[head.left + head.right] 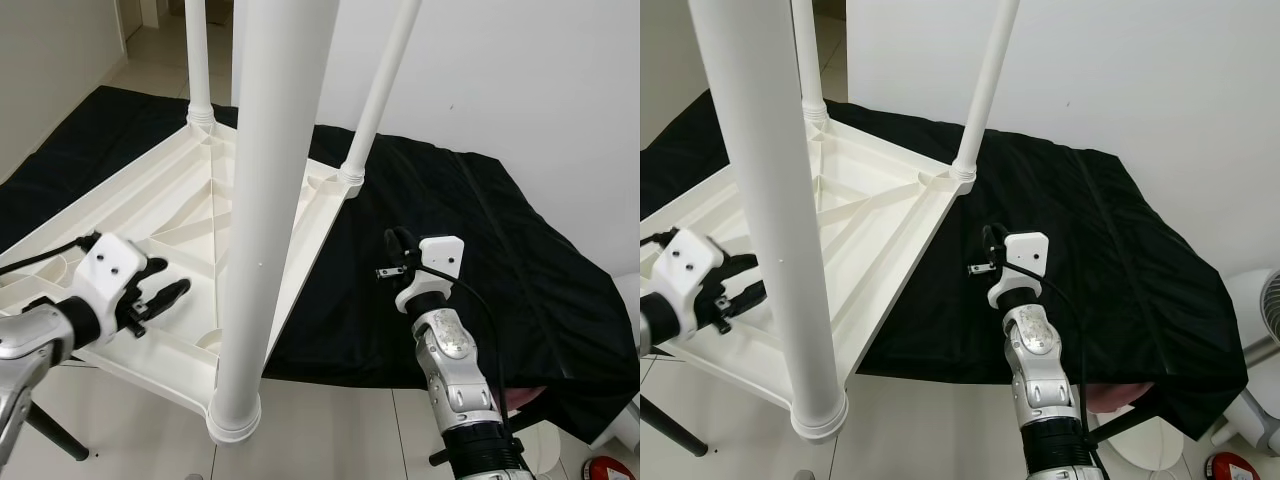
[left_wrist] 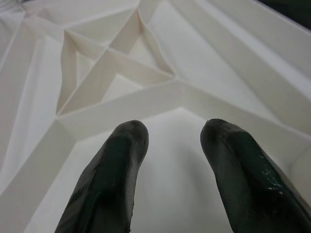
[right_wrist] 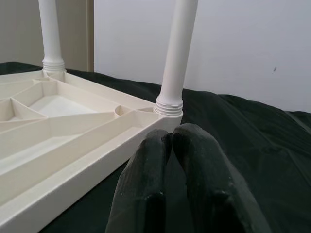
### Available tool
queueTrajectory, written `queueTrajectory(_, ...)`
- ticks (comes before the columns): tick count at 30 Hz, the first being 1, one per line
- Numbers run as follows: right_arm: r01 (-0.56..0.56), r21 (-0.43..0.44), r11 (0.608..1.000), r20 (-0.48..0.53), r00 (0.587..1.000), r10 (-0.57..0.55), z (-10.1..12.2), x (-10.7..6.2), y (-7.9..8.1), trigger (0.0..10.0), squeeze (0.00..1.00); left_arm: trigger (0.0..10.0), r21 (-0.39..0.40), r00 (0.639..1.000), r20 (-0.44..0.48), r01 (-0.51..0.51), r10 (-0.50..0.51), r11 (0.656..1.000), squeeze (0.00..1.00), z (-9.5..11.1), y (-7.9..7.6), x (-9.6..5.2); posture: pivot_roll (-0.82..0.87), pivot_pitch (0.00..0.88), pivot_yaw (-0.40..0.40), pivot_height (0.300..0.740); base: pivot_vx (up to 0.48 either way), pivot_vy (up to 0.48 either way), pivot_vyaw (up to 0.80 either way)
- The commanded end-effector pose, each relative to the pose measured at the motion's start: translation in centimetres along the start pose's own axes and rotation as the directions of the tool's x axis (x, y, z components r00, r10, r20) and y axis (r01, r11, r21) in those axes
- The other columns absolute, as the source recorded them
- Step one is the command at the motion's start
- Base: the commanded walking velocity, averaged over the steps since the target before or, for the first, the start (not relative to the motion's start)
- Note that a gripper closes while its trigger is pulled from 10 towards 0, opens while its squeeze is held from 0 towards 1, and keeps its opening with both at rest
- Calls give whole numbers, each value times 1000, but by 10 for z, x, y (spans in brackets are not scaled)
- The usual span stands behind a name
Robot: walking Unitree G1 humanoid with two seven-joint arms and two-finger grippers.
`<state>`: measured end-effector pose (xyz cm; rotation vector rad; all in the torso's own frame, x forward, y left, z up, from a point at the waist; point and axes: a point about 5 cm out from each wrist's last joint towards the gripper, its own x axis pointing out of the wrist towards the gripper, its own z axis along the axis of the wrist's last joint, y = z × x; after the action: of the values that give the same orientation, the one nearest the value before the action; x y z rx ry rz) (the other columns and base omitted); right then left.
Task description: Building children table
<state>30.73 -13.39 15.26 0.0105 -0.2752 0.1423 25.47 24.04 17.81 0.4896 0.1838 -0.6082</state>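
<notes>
Jaws of the left gripper [image 1: 165, 292] stand apart with nothing between them, hovering over the ribbed underside of the upturned white tabletop [image 1: 190, 215], which lies on a table draped in a black sheet [image 1: 470, 230]; three white legs are fitted and stand upright, the near leg [image 1: 265, 200] just beside this gripper, the back-left leg [image 1: 197, 60] and back-right leg [image 1: 380, 90] at the far corners. The right eye view shows the right gripper [image 1: 987, 262] over the black sheet, near the tabletop's right edge, short of the back-right leg. The left wrist view looks down between two parted fingers [image 2: 109, 179] onto crossing ribs [image 2: 112, 68] directly below. In the right wrist view the fingers [image 3: 160, 194] are pressed together, the back-right leg's collar straight ahead. No loose leg is in view; the left arm looks nearer any empty socket.
</notes>
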Motion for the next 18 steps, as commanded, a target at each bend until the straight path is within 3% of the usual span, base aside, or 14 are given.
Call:
queueTrajectory(1, 13, -15, 1000, -22, 1000, -13, -3, -4, -7, 10000, 0, 10000, 18, 998, -8, 63, -63, 998, 0, -2, -6, 0, 106, 0, -151, 740, 0, 0, 0)
queueTrajectory(5, 8, -20, 1000, -40, 999, -9, -5, -8, -7, 10000, 0, 10000, -23, 994, 7, 112, -112, 993, 0, -1, -6, -8, 113, 0, -157, 740, 0, 0, 0)
queueTrajectory(11, 0, -23, 1000, -54, 999, -1, -7, -10, -5, 10000, 0, 10000, -15, 988, -2, 153, -153, 988, 0, -1, -7, -13, 116, 0, -155, 740, 0, 0, 0)
queueTrajectory(12, -3, -24, 1000, -58, 998, 1, -8, -11, -4, 10000, 0, 10000, -26, 982, 2, 187, -187, 982, 129, -2, -12, -14, 115, 0, -152, 740, 0, 0, 0)
queueTrajectory(13, -4, -26, 1000, -61, 998, 2, -9, -12, -3, 10000, 0, 10000, -44, 977, 12, 215, -214, 976, 1000, -2, -16, -13, 113, 0, -149, 740, 0, 0, 0)
queueTrajectory(18, -1, -30, 1000, -77, 997, -1, -10, -16, -4, 10000, 0, 10000, -17, 967, 1, 256, -256, 966, 1000, -6, -16, -18, 112, 0, -143, 740, 0, 0, 0)
